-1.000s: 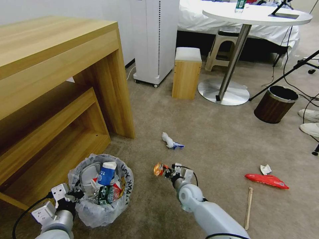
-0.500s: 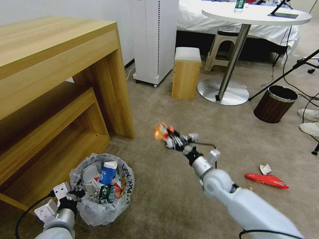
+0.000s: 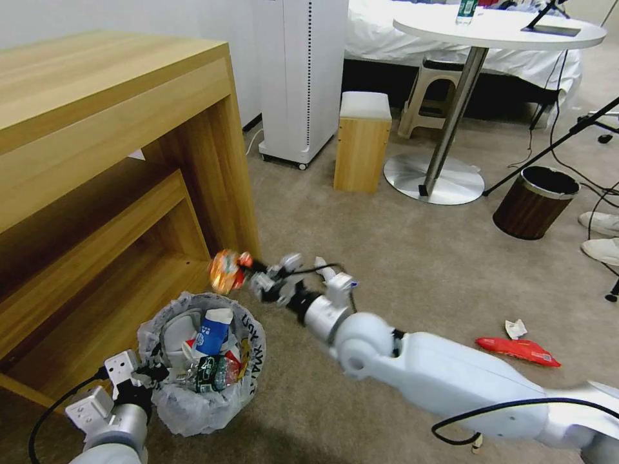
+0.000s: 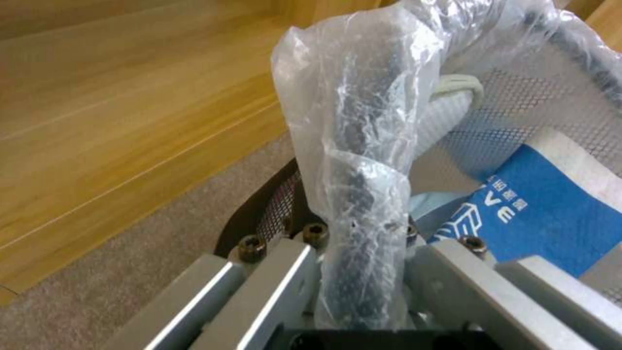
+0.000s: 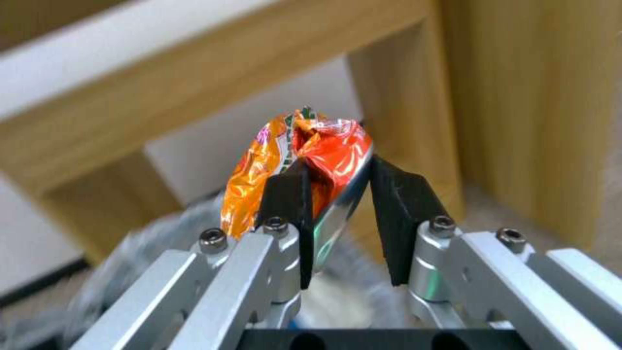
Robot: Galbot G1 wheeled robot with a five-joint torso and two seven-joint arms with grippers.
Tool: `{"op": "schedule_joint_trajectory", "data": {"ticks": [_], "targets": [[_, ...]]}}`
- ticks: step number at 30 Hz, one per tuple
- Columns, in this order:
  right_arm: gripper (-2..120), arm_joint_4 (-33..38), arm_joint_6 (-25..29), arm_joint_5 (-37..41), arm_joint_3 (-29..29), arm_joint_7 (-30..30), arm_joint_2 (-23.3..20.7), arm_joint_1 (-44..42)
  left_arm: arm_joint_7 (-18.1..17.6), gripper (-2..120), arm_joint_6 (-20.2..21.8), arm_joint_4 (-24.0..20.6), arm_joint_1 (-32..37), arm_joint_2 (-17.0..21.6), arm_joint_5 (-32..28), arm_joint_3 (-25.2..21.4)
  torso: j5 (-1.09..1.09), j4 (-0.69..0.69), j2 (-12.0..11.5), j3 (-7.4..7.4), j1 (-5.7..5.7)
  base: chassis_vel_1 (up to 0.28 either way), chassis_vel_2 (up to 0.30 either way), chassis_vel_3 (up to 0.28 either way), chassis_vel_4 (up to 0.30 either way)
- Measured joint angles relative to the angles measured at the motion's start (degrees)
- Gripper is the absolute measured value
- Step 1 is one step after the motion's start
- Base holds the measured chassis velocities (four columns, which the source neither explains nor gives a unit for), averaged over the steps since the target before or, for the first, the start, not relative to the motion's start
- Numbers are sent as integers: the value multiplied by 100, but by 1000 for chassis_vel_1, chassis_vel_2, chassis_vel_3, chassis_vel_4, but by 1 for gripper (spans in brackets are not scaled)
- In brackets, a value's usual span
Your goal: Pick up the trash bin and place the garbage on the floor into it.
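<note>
The right gripper (image 3: 248,276) is clamping one crumpled orange-red snack wrapper (image 3: 225,270) between its black pads (image 5: 288,194), holding it in the air just above the far rim of the trash bin (image 3: 248,380), in front of the leg of the wooden desk (image 3: 232,161). The left gripper (image 3: 151,377) is pinching the bin's bagged rim (image 4: 363,204) at its near-left side. The one black bin, lined with a clear plastic bag, is being held up off the carpeted floor (image 3: 400,258) beside the desk's lower shelf and is already holding a blue-and-white paper cup (image 3: 213,330), a white slipper (image 3: 174,328) and other litter. On the floor to the right, three pieces of garbage are lying: one red snack bag (image 3: 518,351), one crumpled tissue (image 3: 514,328) just beyond it, and one more white scrap (image 3: 320,264) partly hidden behind the right wrist. A second, brown bin (image 3: 534,201) is standing well apart near the round table's base (image 3: 433,177).
</note>
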Motion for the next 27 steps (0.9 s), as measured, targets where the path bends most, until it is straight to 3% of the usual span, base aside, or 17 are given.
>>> {"op": "schedule_joint_trajectory", "data": {"ticks": [2, 9, 21, 27], "targets": [[19, -56, -28, -16, -399, 74, 192, 182, 4, 1, -1, -25, 5, -30, 15, -4, -1, 1, 0, 0, 0, 0, 0, 0, 0], [19, -51, -100, 31, -884, 277, 483, 301, 7, 1, -14, -41, -4, -71, 29, -14, 0, 0, 0, 0, 0, 0, 0, 0, 0], [21, -382, -282, 91, -853, 643, 794, 196, 28, 1, -37, -29, 5, -92, 43, -19, 0, 0, 0, 0, 0, 0, 0, 0, 0], [42, -419, -343, 30, -800, 672, 813, 64, 31, 1, -38, -4, -10, -87, 42, -18, 1, 0, 0, 0, 0, 0, 0, 0, 0]]}}
